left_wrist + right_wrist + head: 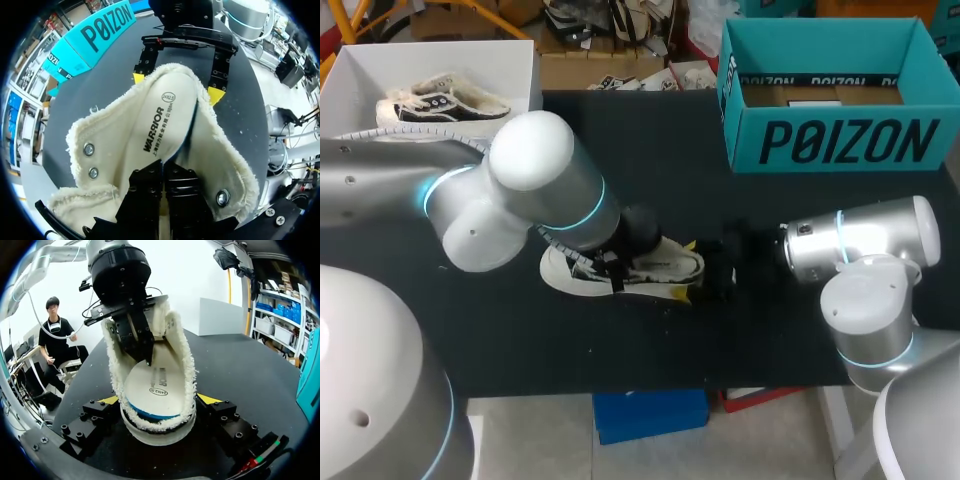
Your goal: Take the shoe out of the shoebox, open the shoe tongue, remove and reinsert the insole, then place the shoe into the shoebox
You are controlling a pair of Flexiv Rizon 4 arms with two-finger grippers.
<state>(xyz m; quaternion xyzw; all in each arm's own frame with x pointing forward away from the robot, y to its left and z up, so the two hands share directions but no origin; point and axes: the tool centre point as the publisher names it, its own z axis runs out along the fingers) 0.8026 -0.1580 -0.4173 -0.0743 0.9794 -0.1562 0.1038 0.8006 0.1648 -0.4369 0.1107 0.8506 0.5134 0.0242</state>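
So: we're at the insole step. The shoe [640, 265] is out of the shoebox [840, 140] and lies mid-desk [720, 330] on its sole, with the fleece collar splayed wide open.

The right claw [159, 400] is spread wide around the heel, a yellow tip against the fleece on each side. I read that as a bracing grip.

The left claw [162, 192] is down inside the shoe with its fingers drawn almost together, tips on the insole [165, 125] toward the forefoot. The view past those fingers is poor, so I can't say whether they're pinching an insole edge or just pressing on it.

The insole's heel end isn't seated. Its blue underside shows along one edge.

I can't tell pull-out from push-back on this alone.

Next move, either way:
- The right claw holds the heel firm.
- If extracting, the left needs a real pinch, then should draw up and back along the shoe's length.
- If reinserting, slide toward the toe and press the heel end flat.
- Watch for the fleece snagging the insole edge.
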